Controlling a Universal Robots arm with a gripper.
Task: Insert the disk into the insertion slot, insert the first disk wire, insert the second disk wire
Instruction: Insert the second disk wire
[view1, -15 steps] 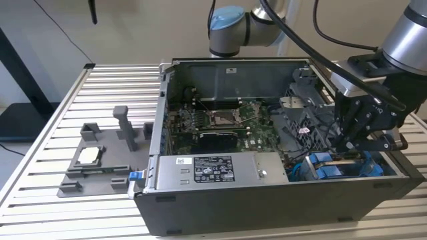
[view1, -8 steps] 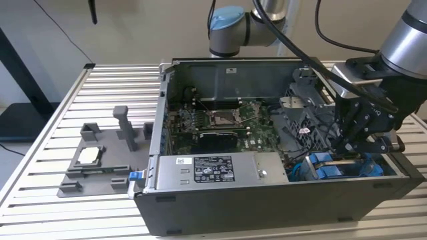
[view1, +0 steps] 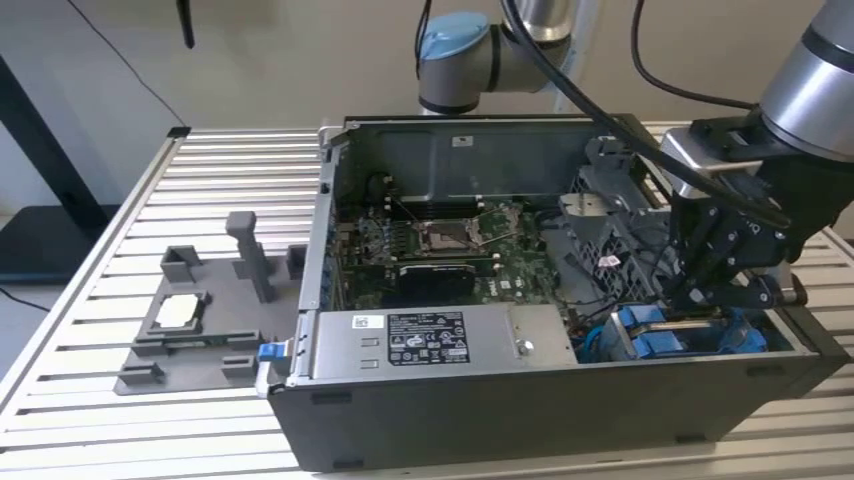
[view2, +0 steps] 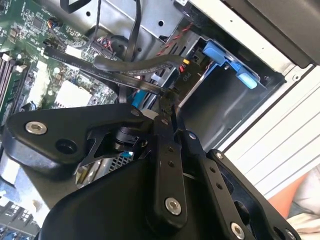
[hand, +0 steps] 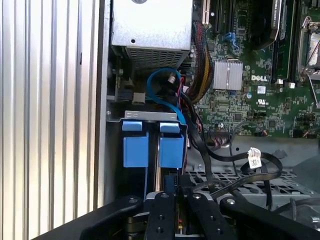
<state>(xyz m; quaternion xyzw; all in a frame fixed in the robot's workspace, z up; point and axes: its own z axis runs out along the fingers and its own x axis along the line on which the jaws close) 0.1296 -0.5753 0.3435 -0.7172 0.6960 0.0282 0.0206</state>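
Disk (hand: 154, 150) blue-framed, seemingly seated in insertion slot (hand: 150, 116); pincer (hand: 170, 192) together.

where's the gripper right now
In the exterior view the gripper is at the right, inside the computer case, just above the blue tabs.

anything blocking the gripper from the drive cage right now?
Nothing solid shows between them. The gripper hangs right over the insertion slot, whose blue tabs sit just past its links in the first wrist view. Loose black cables drape beside the cage and close to the gripper, not across the blue tabs.
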